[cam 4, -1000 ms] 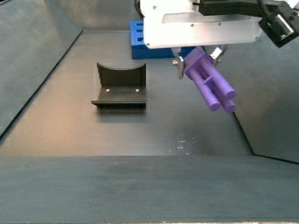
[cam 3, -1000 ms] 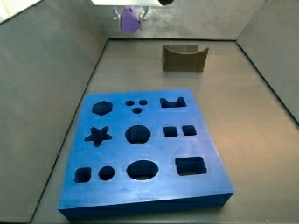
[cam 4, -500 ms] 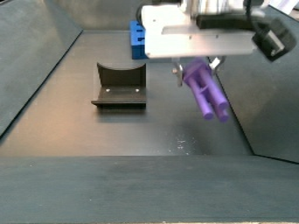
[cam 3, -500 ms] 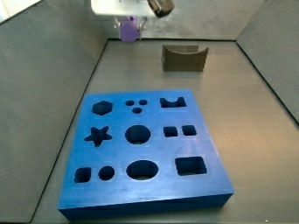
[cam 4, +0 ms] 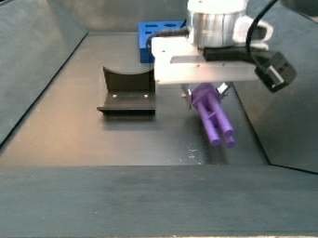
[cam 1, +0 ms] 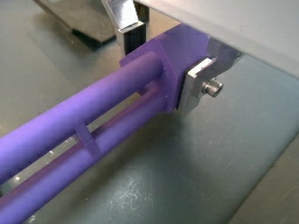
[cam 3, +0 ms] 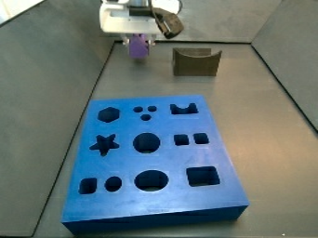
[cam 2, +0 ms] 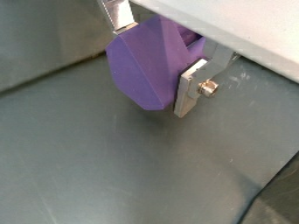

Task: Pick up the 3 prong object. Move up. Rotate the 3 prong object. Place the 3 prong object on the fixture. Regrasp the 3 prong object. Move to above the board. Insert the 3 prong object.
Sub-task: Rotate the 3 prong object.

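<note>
Dark grey matte floor (cam 3: 267, 121), grey enclosure walls (cam 3: 50, 56), even light.

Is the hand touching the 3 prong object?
Touching. In both wrist views the hand has its silver fingers pressed flat against the base of the 3 prong object.

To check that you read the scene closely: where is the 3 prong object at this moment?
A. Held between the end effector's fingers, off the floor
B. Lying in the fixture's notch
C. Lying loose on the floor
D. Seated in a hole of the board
A: the 3 prong object hangs clamped in the end effector, clear of the fixture and the board.
</note>
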You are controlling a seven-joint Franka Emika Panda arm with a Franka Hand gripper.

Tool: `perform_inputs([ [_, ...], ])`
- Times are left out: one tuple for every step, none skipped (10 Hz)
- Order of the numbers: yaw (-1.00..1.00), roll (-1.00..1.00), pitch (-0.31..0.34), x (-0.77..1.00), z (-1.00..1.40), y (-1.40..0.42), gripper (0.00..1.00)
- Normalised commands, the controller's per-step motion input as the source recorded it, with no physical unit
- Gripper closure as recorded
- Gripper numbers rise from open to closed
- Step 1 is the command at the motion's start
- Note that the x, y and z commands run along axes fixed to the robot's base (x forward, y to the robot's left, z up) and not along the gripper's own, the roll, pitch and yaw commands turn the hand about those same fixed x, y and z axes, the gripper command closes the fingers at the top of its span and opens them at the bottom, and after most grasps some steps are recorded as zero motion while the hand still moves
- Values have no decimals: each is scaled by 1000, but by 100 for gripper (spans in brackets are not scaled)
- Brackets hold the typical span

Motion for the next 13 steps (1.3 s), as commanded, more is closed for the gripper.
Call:
perform_inputs([
  [20, -125, -30, 44, -358, 12, 100],
  [21, -131, -37, 46, -284, 13, 100],
  [0, 0, 0, 0, 0, 0, 0],
  [0, 0, 0, 0, 1000, 0, 0],
  [-1, 0, 10, -6, 1000, 0, 0],
  [-5, 4, 23, -14, 1000, 0, 0],
  [-15, 18, 40, -15, 1000, 3, 0],
  [-21, 34, 58, -14, 1000, 4, 0],
  [-23, 48, 64, -18, 1000, 6, 0],
  [-24, 58, 66, -22, 1000, 7, 0],
  [-24, 79, 62, -33, 998, 8, 0],
  [-24, 87, 60, -34, 902, 8, 0],
  [-15, 97, 61, -37, 710, 5, 0],
])
